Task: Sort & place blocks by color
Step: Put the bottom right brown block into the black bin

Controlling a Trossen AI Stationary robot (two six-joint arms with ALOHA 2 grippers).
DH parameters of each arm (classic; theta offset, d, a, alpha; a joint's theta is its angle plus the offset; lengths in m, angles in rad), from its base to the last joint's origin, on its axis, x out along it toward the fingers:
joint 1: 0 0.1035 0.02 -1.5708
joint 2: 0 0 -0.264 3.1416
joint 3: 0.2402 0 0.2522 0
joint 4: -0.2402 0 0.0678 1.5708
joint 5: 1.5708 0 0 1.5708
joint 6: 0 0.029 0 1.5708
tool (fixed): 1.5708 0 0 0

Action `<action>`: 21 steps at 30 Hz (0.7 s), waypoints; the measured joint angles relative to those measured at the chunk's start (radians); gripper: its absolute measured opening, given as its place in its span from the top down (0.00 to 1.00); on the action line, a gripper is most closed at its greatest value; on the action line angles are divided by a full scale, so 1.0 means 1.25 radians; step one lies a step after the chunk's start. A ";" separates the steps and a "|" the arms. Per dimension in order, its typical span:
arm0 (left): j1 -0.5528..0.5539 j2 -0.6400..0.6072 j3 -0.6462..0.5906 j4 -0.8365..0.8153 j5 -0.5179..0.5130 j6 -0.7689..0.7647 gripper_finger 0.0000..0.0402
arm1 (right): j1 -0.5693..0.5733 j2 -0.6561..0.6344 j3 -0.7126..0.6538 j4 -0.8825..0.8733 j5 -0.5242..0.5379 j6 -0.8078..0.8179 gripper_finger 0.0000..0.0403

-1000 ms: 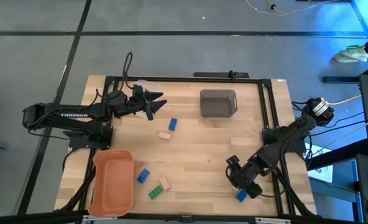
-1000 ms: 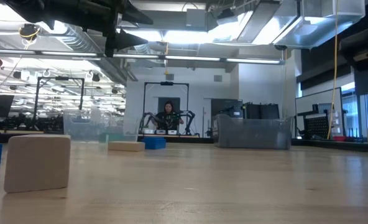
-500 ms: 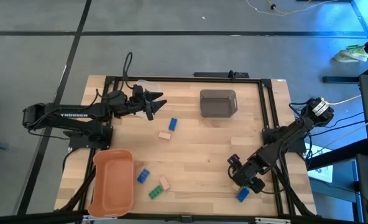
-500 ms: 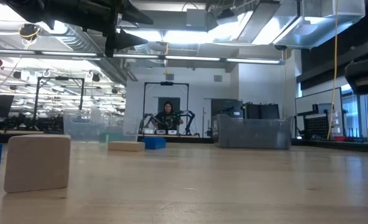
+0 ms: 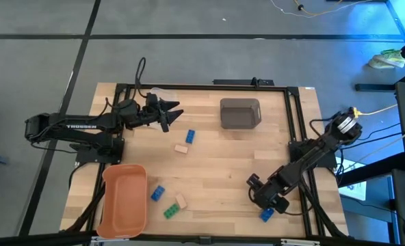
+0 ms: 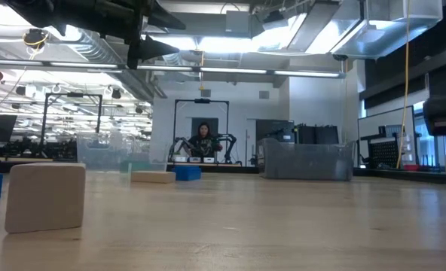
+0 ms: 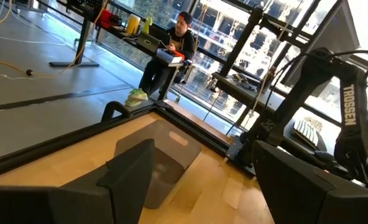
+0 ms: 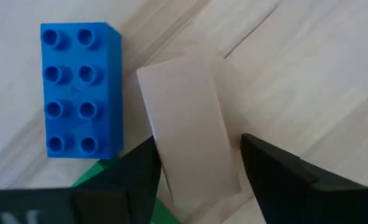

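Near the table's near right corner my right gripper [image 5: 269, 202] points down over a cluster of blocks. In its wrist view a pale tan block [image 8: 190, 124] lies flat on the table, with an open finger close to each long side. A blue studded block [image 8: 81, 90] lies beside it, also seen from above [image 5: 266, 214], and a green piece [image 8: 97, 177] shows at the fingers' base. My left gripper [image 5: 175, 111] hangs open and level above the far left. More blocks lie loose: blue [image 5: 190, 137], tan [image 5: 181, 148], blue [image 5: 157, 193], tan [image 5: 181, 201], green [image 5: 170, 212].
An orange bin [image 5: 124, 199] sits at the near left, a grey bin [image 5: 240, 113] at the far middle and a clear bin [image 5: 158, 91] at the far left beside my left gripper. A black frame [image 5: 295, 130] runs along the table's far and right sides. A person sits in the room beyond.
My right gripper has come down toward the blocks at the near right corner and rolled a little about its own axis. In the low view it has moved lower at the right edge. The blocks have stayed where they were.
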 joint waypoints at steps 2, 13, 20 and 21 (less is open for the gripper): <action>0.000 0.000 0.000 0.000 0.000 0.000 0.35 | 0.000 0.004 0.008 -0.004 0.001 0.000 0.53; 0.000 0.000 0.000 0.000 0.000 0.006 0.35 | -0.097 -0.069 0.052 -0.105 0.059 0.250 0.68; 0.000 0.000 0.000 0.000 0.014 0.011 0.35 | -0.163 -0.256 -0.150 0.176 0.287 0.699 0.68; 0.003 0.000 0.000 0.000 0.029 0.020 0.35 | -0.174 -0.278 -0.182 0.262 0.320 0.744 0.68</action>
